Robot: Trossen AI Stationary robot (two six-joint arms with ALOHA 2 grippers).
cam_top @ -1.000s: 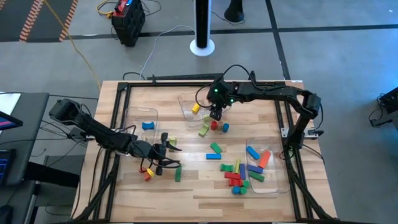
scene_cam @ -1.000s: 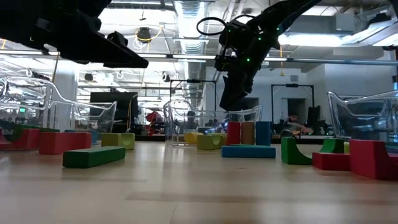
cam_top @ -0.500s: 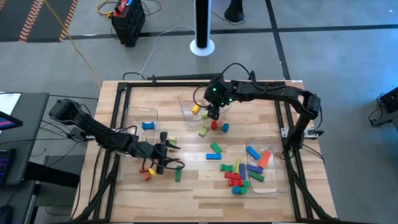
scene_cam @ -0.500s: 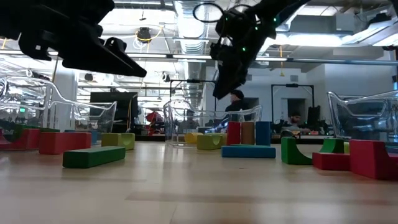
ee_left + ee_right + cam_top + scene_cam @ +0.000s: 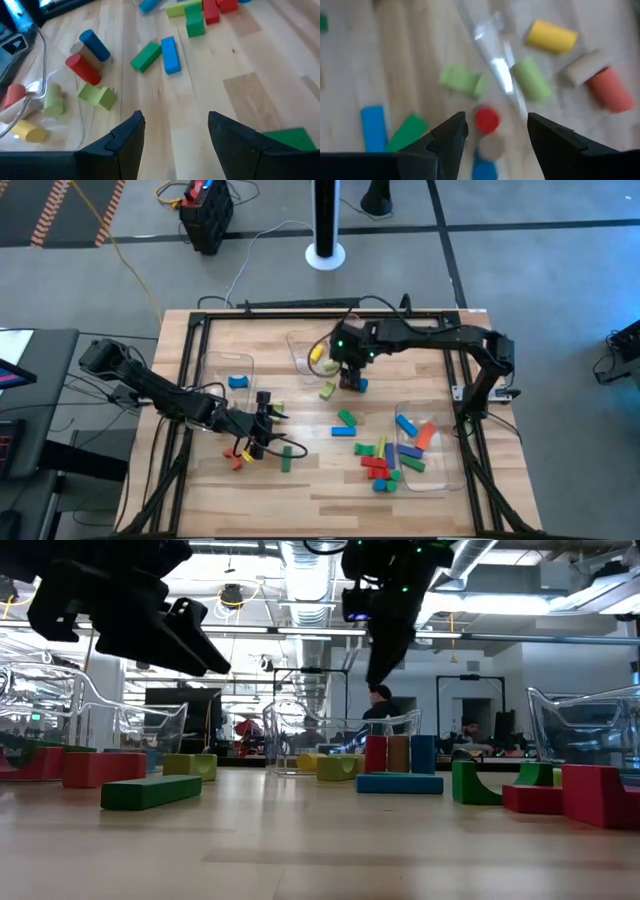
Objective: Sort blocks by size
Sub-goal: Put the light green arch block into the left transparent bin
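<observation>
Right hand (image 5: 492, 131) open and empty, poised above the upright red cylinder block (image 5: 486, 119) just beside the clear plastic bin (image 5: 300, 352) at the counter's (image 5: 310, 470) far edge. Best lowered straight, fingers either side of the red top, clear of the beige cylinder (image 5: 491, 146) and blue cylinder (image 5: 483, 168) standing close by; closing only once seated low. Left hand (image 5: 175, 131) open too, holding nothing, hovering well away from that bin beside a green bar (image 5: 286, 459).
</observation>
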